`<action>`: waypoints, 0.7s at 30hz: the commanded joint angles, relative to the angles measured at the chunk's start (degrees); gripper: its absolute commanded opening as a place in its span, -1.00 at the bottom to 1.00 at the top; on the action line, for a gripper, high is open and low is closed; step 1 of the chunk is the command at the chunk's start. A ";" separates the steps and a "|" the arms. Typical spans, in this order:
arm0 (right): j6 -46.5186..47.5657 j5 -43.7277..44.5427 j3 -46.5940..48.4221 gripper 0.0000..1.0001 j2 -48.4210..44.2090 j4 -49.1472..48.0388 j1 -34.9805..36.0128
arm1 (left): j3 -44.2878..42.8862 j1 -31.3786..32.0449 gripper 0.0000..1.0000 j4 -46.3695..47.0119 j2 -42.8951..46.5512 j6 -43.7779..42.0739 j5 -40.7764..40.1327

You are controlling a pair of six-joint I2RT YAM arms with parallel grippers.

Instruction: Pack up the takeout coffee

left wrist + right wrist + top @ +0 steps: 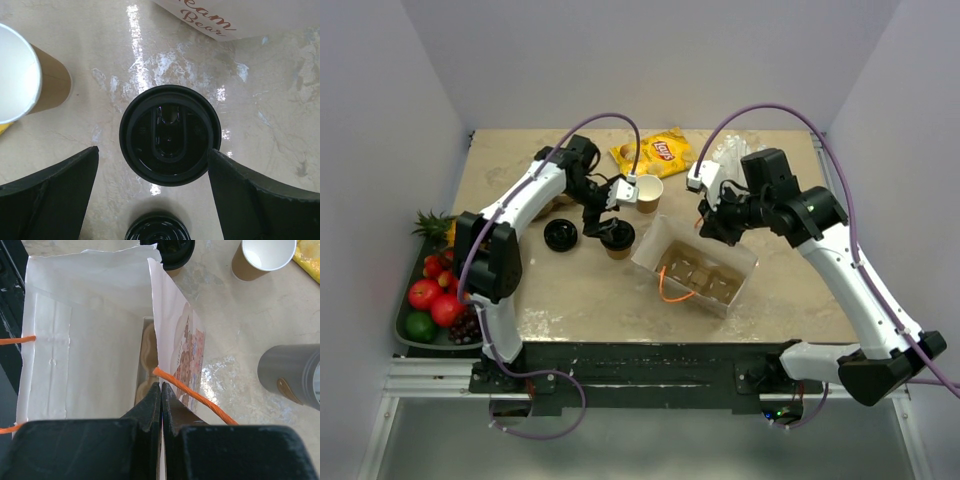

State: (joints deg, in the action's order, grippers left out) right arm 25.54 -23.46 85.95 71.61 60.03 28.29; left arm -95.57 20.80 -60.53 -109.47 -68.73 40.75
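Observation:
A tan paper cup with a black lid (617,238) stands on the table left of the bag. From above it sits in the middle of the left wrist view (170,135). My left gripper (605,222) is open and straddles this lidded cup (152,149); the right finger (235,185) is at the lid's rim. A second tan cup (648,192), open and white inside, stands behind it (20,75). A loose black lid (560,235) lies to the left (157,230). My right gripper (708,228) is shut on the white bag's wall (161,385).
The white paper bag (740,262) with orange handles (195,397) stands open with a pulp carrier (147,360) inside. A grey cup (292,372) stands beside the bag. A yellow chips packet (653,152) lies at the back. A fruit tray (405,325) sits at the left edge.

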 commanded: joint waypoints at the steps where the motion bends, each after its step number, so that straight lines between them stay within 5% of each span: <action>1: 0.04 0.52 0.27 -1.00 -1.21 0.35 -0.70 | -1.64 0.38 0.88 -0.03 -0.22 -1.06 2.93; 21: 0.65 0.88 -0.17 -1.00 -0.34 -0.26 -1.22 | -1.20 0.65 0.78 -0.02 -2.33 -0.26 2.66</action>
State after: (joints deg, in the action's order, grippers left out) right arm 25.58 -23.18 85.86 71.61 60.01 27.31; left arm -95.57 21.08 -60.90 -111.09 -68.23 41.36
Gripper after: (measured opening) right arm 0.007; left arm 0.890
